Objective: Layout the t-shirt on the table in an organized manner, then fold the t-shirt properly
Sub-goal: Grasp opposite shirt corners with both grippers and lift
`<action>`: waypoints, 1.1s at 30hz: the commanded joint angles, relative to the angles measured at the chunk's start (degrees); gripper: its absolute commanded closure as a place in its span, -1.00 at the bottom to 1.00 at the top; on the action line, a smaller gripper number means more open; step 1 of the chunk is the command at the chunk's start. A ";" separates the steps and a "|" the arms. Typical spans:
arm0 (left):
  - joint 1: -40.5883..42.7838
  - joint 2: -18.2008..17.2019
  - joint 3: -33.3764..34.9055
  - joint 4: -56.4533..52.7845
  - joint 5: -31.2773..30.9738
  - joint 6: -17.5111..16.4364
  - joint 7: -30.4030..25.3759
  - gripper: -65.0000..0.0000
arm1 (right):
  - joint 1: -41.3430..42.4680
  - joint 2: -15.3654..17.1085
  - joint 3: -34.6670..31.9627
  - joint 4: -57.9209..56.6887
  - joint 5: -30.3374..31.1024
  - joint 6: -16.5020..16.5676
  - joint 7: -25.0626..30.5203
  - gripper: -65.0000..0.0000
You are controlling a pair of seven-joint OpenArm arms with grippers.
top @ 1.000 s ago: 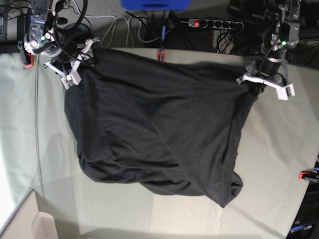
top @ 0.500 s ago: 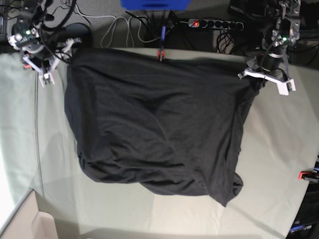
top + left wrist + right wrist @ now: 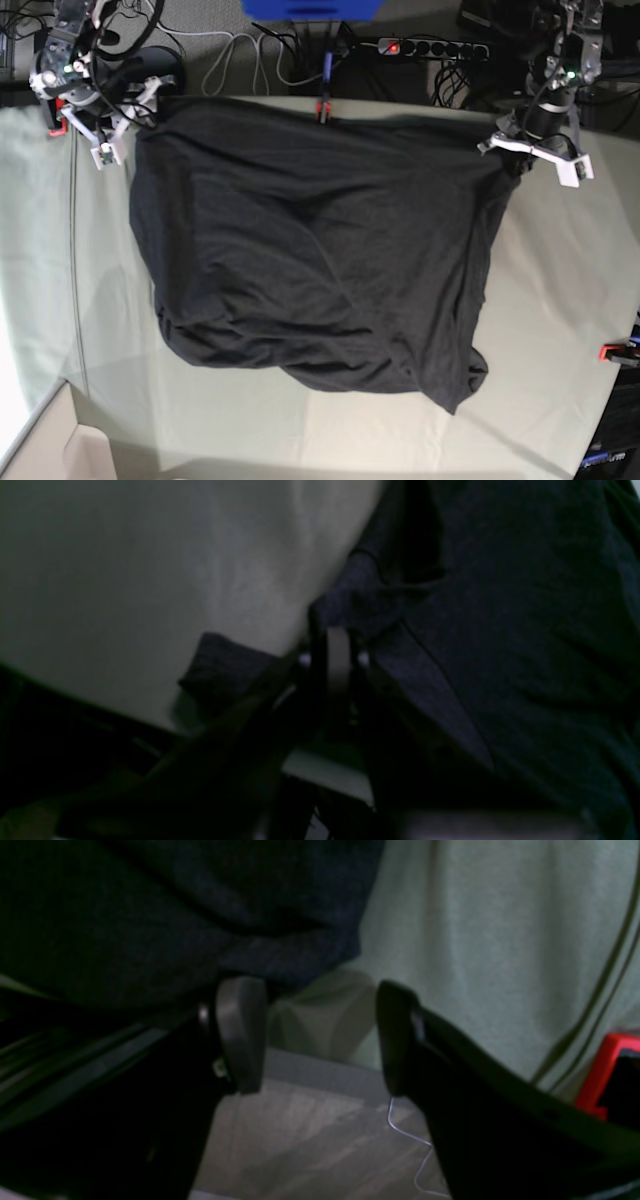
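Dark t-shirt (image 3: 310, 260) spread over a pale counter (image 3: 560, 330); left gripper (image 3: 332, 652) jaws pinch what looks like its hem, right gripper (image 3: 320, 1035) jaws wide, empty, just beside its corner

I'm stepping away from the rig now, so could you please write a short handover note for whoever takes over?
Left gripper: jaws shut on the t-shirt, at its far corner.
Right gripper: jaws open, holding nothing, just off the opposite far corner.
T-shirt: spread across the table, far edge fairly straight, near edge bunched and rumpled.
Done: partly laid out.
Left: smooth the near side, then fold.
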 commanded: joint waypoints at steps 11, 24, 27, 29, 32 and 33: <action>0.39 -0.86 -0.41 0.41 0.20 -0.04 -1.09 1.00 | 0.86 -1.46 -1.15 0.53 0.82 0.01 0.08 -0.07; 0.39 -0.86 -0.41 1.03 0.20 -0.04 -1.09 1.00 | 2.53 -2.34 -0.80 0.79 0.82 0.01 0.16 1.00; 0.22 -0.86 -0.49 1.38 0.20 -0.04 -1.09 1.00 | 2.09 -1.81 -0.27 2.63 0.82 0.01 0.16 1.00; 0.22 -0.86 -0.49 3.05 0.20 -0.04 -1.09 1.00 | 1.56 -1.64 0.34 5.54 0.82 0.01 0.16 1.00; -0.22 -0.86 -0.49 6.13 0.29 -0.04 -1.09 1.00 | 0.33 -1.64 0.96 11.43 0.82 0.01 0.25 1.00; -0.75 -0.86 -0.49 7.01 0.29 -0.04 -1.09 1.00 | 0.24 -1.64 0.96 13.71 0.82 0.01 0.25 1.00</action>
